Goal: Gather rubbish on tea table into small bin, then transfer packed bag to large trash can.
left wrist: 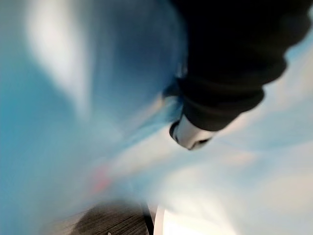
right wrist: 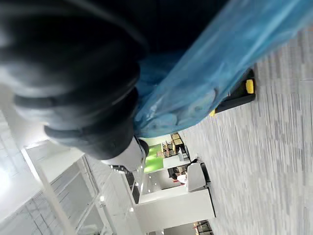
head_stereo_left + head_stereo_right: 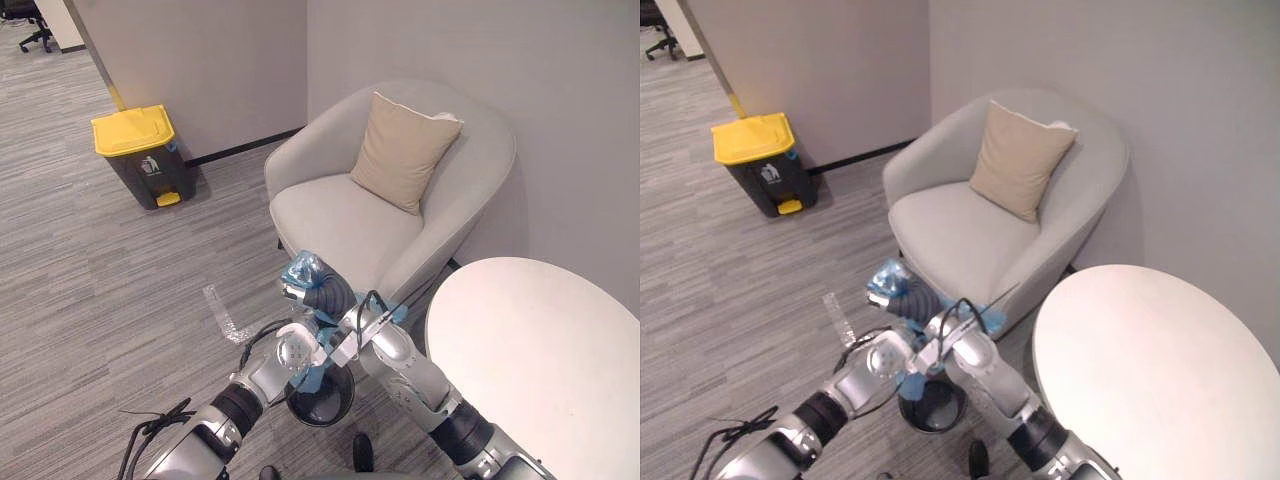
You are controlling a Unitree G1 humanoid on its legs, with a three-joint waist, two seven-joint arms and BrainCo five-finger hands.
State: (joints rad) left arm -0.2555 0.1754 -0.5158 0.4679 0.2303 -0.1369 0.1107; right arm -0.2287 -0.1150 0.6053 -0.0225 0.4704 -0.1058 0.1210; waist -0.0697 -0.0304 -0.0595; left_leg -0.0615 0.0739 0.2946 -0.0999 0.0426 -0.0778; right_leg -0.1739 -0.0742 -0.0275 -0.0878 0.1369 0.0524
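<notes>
The right hand (image 3: 322, 296) clutched the bunched blue bag (image 3: 303, 270) above the small black bin (image 3: 322, 400) on the floor. The left hand's (image 3: 296, 352) grip could not be told.

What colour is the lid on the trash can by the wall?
Yellow lid on a dark grey trash can, clearest in the left eye view.

Soft, even indoor light, faint shadows
</notes>
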